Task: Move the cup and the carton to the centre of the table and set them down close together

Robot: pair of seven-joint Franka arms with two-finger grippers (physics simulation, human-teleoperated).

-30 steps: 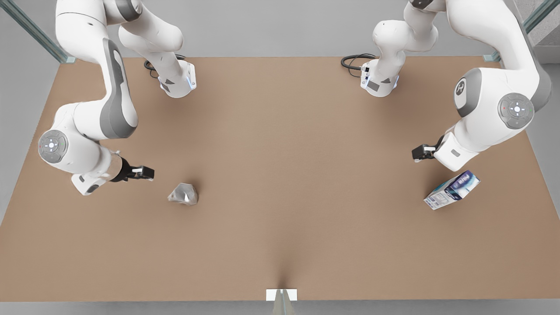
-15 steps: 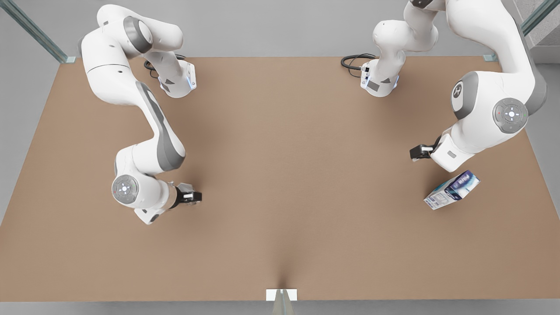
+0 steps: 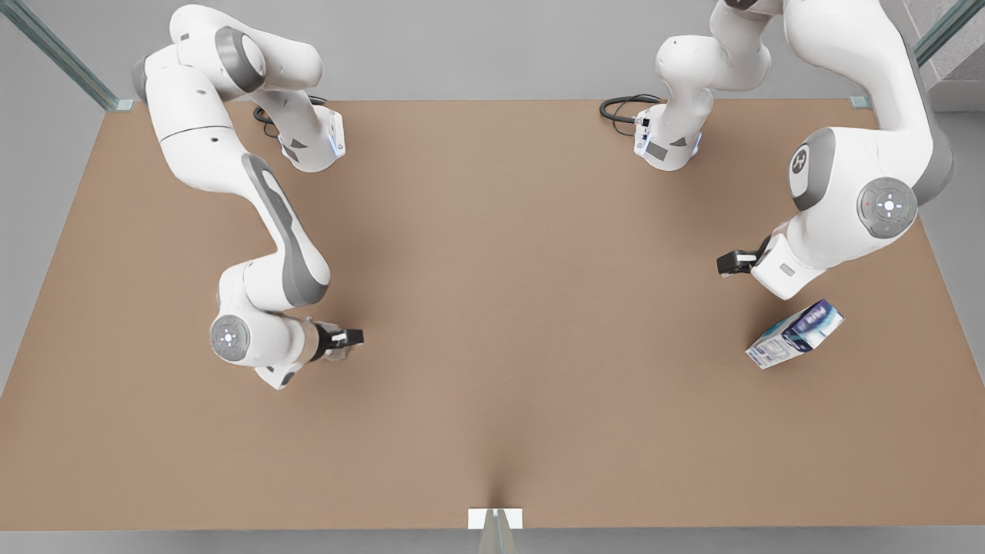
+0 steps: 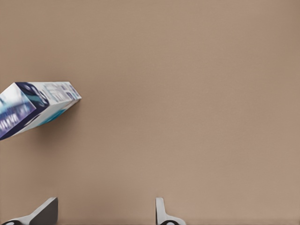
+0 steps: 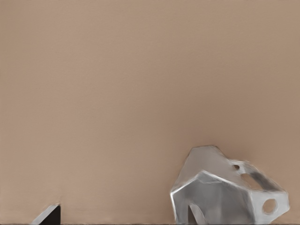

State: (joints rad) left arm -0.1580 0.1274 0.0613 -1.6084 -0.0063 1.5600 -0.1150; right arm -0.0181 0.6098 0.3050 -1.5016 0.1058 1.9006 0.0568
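The silvery faceted cup (image 5: 225,192) rests on the table (image 3: 492,269); in the front view my right arm's wrist covers it. My right gripper (image 3: 348,338) (image 5: 122,220) hangs over it, open, and one fingertip (image 5: 194,215) overlaps the cup's body while the other stands off to the side. The white, blue and teal carton (image 3: 794,333) (image 4: 33,108) lies at the front view's right. My left gripper (image 3: 727,263) (image 4: 104,215) hovers open beside it, up and to the left of it in the front view, nothing between its fingers.
Both arm bases (image 3: 312,142) (image 3: 668,142) stand at the table's far edge, with a black cable (image 3: 623,106) by each. A small white bracket (image 3: 495,518) sits at the middle of the near edge. Bare tabletop spans the centre.
My right arm swung toward the front view's right and came over the cup, hiding it there. My left gripper crept slightly up and left. The carton stayed put.
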